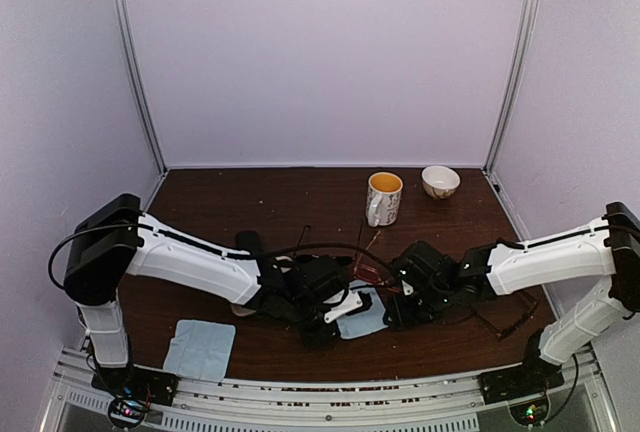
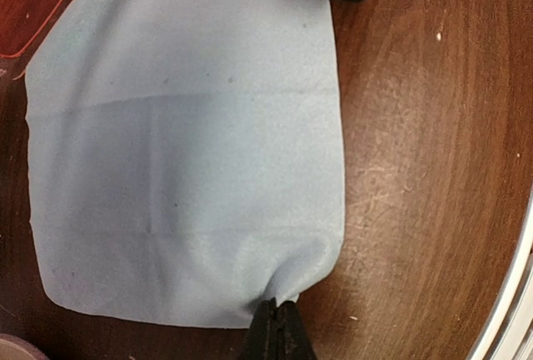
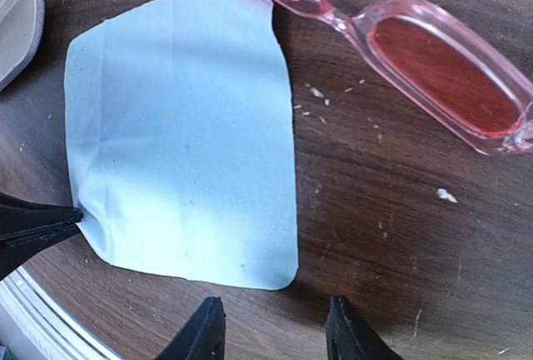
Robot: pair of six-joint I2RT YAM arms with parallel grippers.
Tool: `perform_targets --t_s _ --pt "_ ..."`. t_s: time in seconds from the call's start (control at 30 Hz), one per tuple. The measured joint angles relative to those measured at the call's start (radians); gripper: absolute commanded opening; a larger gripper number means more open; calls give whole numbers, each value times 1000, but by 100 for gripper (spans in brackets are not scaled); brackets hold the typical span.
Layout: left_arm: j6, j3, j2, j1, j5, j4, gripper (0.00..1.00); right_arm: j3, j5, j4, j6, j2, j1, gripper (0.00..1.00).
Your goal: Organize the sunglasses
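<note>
Left claw [image 2: 275, 320] is pinched tight on one corner of the cloth [image 2: 183, 152]. Right claw [image 3: 275, 310] hangs spread and empty just off the next edge. Pink sunglasses [image 3: 441, 77] sit on the table [image 3: 400, 235], right at the cloth's far corner. My worry: tug the cloth and it knocks them, or it slips out of that tiny pinch.

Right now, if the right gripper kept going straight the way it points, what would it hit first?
Probably the light-blue cloth: its near edge lies just ahead of the open right gripper, flat on the table. The pink sunglasses lie farther on. Depth is unclear.
</note>
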Motion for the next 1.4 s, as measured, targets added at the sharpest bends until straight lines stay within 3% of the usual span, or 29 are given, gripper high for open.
perform_targets --t_s 0.37,0.97,1.4 --pt "-19 -23 -11 -2 -2 29 0 42 7 8 5 95 21 33" --pt "-27 -36 -15 -2 -2 48 0 58 10 60 12 138 27 0" --pt "-43 -53 -31 -5 0 48 0 58 10 60 12 137 28 0"
